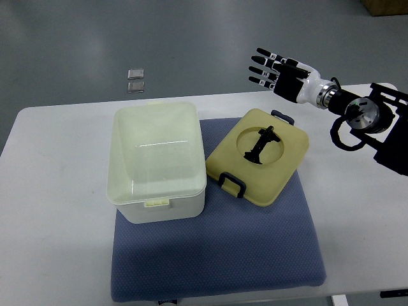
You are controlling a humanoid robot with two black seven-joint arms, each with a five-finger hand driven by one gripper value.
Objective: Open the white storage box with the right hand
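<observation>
Nearest the camera, a dark blue padded fabric mat (217,255) is spread over the near middle of the white desk (51,191), its near edge reaching almost to the desk's near edge. On the left part of this mat a white rectangular plastic storage box (156,169) is set, well in from the desk's left edge. Its top is open, with the empty inside showing, and a small pale latch tab is seen at the middle of its near side. Just beside the box, on the right part of the mat, a pale yellow square plastic lid (258,156) is laid flat and turned at an angle to the box. Black clasps are fitted at its near-left and far-right edges, and a black handle (262,145) is seated in a round recess at its centre. The lid's left corner is close to the box; whether they touch cannot be told.

The right hand (277,71), black-fingered with a white wrist, is held in the air above the far right part of the desk, well apart from the box and the lid. Its fingers are spread and extended towards the left, and nothing is grasped. Its arm enters from the right edge.

Beyond the desk's far edge, two small grey square objects (135,81) are seen on the grey floor.
</observation>
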